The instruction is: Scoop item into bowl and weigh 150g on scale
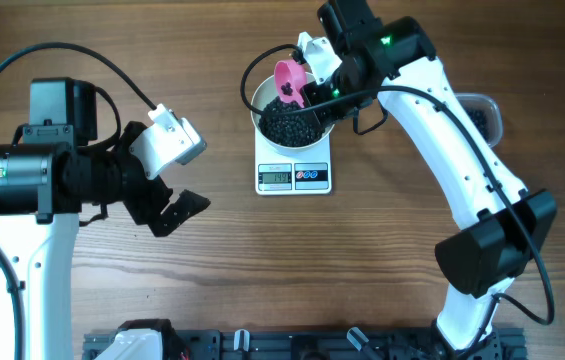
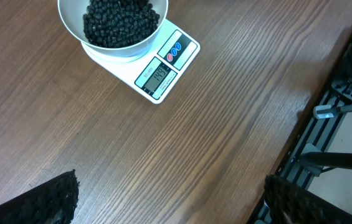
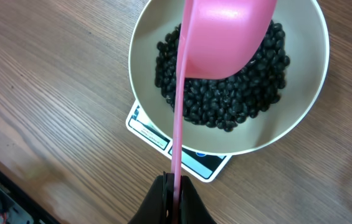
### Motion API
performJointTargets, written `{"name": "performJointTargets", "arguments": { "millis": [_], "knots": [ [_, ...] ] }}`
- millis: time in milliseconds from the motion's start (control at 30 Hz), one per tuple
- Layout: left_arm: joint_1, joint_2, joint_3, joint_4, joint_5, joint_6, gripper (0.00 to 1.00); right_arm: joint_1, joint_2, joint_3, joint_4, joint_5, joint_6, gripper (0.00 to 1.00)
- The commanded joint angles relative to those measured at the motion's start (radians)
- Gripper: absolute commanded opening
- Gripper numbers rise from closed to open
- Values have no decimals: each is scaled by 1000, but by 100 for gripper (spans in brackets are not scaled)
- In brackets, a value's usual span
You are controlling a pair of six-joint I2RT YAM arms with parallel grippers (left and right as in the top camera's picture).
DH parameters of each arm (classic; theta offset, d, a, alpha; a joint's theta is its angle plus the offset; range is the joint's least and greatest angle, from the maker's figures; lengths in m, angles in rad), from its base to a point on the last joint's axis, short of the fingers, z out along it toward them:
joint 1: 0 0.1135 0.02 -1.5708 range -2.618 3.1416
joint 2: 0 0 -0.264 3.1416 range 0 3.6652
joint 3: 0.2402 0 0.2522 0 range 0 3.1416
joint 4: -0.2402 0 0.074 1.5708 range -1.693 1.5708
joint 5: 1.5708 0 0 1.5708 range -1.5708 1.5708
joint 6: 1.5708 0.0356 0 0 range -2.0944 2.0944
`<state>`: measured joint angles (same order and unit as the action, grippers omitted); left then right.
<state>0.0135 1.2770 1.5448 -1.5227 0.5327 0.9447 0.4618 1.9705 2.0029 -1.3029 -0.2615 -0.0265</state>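
My right gripper [image 3: 176,186] pinches pink scoop [image 3: 225,37] handle; cup straight ahead, over black beans [image 3: 225,106] in white bowl [image 3: 139,81] on scale [image 3: 147,130]; left gripper [image 1: 174,212] spread, farther away.

Pretty clearly a robotics lab bench, not a real kitchen. The left arm [image 1: 22,190] and right arm [image 1: 462,170] stand at the near edge of a wood-grain table [image 1: 382,280]. A black metal rail [image 1: 292,345] runs along that edge, and loose black cables [image 1: 62,46] loop off the arms. The scale [image 1: 293,176] and the bowl [image 2: 70,28] of beans [image 1: 287,125] toward the far edge are among the homely bits.
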Motion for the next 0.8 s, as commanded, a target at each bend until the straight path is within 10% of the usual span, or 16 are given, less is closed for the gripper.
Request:
{"name": "performJointTargets", "arguments": {
  "millis": [0,767],
  "knots": [
    [5,-10,14,-1,7,10,100,-1,-16,-4,-5,134,9,4],
    [5,-10,14,-1,7,10,100,3,-33,24,-4,2,3,4]
  ]
}}
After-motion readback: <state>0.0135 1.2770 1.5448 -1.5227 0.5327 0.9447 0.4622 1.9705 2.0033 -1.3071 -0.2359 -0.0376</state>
